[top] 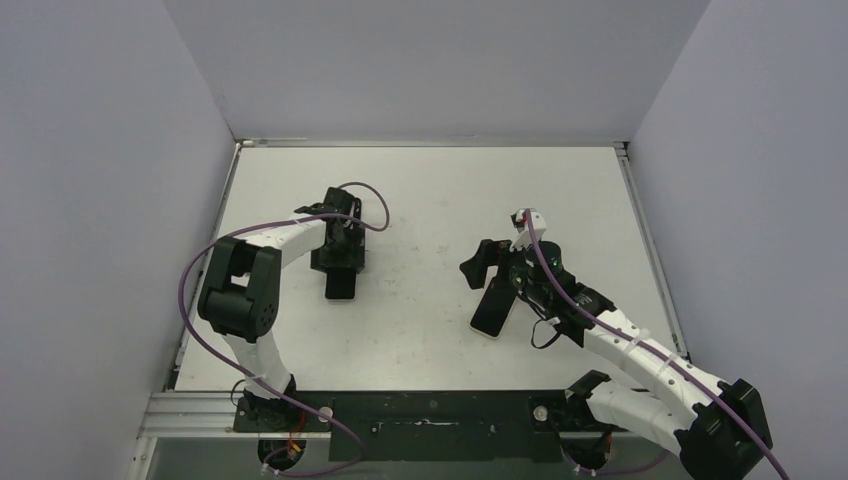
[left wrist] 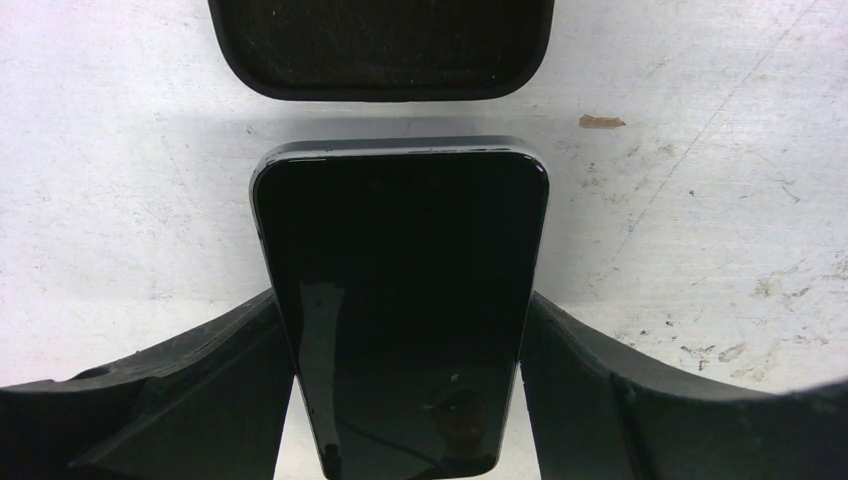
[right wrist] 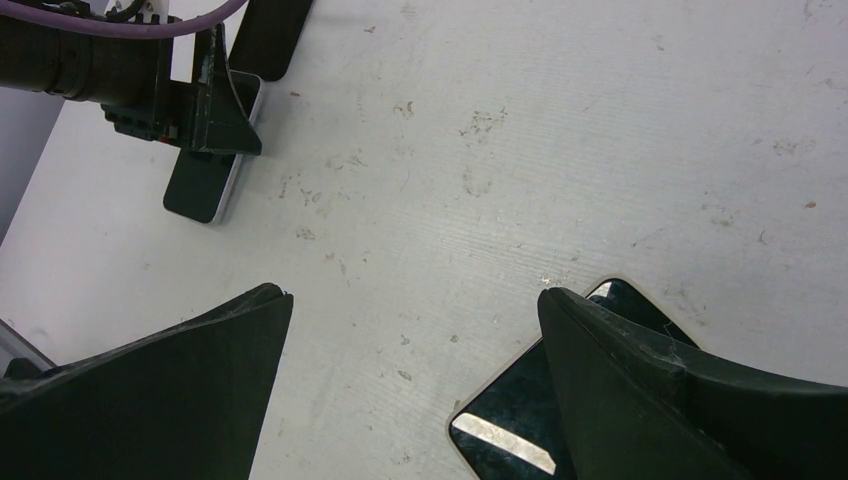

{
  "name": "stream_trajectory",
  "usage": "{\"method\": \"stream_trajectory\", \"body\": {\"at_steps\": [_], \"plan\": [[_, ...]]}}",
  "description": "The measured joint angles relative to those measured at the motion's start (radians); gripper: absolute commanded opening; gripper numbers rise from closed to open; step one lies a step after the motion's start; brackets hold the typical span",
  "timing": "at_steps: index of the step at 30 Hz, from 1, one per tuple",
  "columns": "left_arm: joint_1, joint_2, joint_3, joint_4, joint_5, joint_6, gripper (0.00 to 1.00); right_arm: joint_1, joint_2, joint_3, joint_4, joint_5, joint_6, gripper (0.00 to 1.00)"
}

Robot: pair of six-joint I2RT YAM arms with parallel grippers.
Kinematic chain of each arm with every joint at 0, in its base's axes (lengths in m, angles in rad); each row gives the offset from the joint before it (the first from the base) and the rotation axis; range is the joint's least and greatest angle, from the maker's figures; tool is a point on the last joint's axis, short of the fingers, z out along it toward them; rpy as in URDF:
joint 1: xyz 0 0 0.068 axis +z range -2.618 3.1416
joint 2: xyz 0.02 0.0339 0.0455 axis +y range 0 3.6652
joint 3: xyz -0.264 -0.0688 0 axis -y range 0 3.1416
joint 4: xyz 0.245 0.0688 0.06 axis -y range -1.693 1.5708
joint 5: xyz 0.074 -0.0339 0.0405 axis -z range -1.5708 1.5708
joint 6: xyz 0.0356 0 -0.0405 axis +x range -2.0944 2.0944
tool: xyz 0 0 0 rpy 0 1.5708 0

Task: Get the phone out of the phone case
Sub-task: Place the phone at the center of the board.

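The black phone (left wrist: 400, 230) lies screen up on the white table, out of its case. My left gripper (left wrist: 400, 295) is shut on it, one finger against each long side. The empty black phone case (left wrist: 380, 50) lies just beyond the phone's far end, a narrow strip of table between them. From above, the phone (top: 340, 287) sticks out below the left gripper (top: 338, 262). The right wrist view shows that phone (right wrist: 200, 190) and the case (right wrist: 270, 30) at top left. My right gripper (right wrist: 415, 295) is open over bare table and holds nothing.
A second dark-screened phone with a pale rim (right wrist: 510, 425) lies partly under my right gripper's right finger (right wrist: 640, 390); from above this second phone (top: 490, 312) is right of centre. Grey walls close in the table (top: 430, 180) at the left, back and right.
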Motion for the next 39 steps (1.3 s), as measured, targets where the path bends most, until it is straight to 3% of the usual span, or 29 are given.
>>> {"method": "stream_trajectory", "body": {"at_steps": [10,21,39], "plan": [[0.006,0.000,0.000,-0.003,-0.001,0.002,0.78,0.000,0.006,0.000,0.001,0.000,0.000,1.00],[0.006,-0.013,-0.020,0.017,-0.005,0.005,0.62,0.000,0.007,0.000,0.001,-0.001,0.000,1.00],[0.006,-0.014,-0.021,0.021,-0.008,0.007,0.64,0.000,0.011,-0.016,0.000,-0.001,0.000,1.00]]}}
